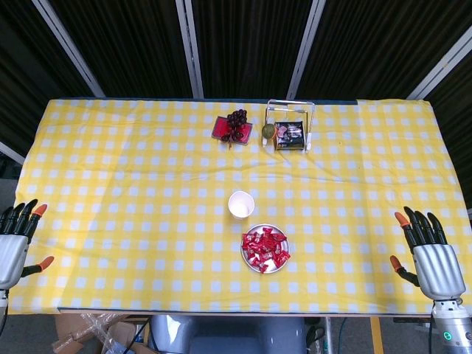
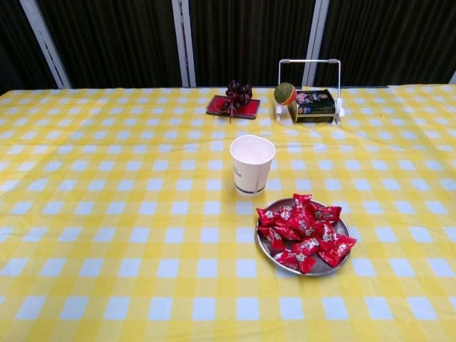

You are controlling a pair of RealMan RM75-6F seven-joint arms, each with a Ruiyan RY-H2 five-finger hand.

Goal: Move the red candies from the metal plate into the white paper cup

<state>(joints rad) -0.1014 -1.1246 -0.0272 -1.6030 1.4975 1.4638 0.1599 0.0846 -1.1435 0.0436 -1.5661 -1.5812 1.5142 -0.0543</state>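
We see both the left hand [image 1: 15, 243] and right hand [image 1: 431, 258] empty, fingers spread, well apart from the red candies [image 2: 303, 231], metal plate [image 2: 265, 249] and white paper cup [image 2: 251, 164] between them.

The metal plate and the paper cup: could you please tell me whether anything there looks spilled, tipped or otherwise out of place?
Nothing stands out. The white paper cup stands upright, just behind the metal plate. The red candies lie heaped on the plate, a few poking over its rim, none on the checked cloth.
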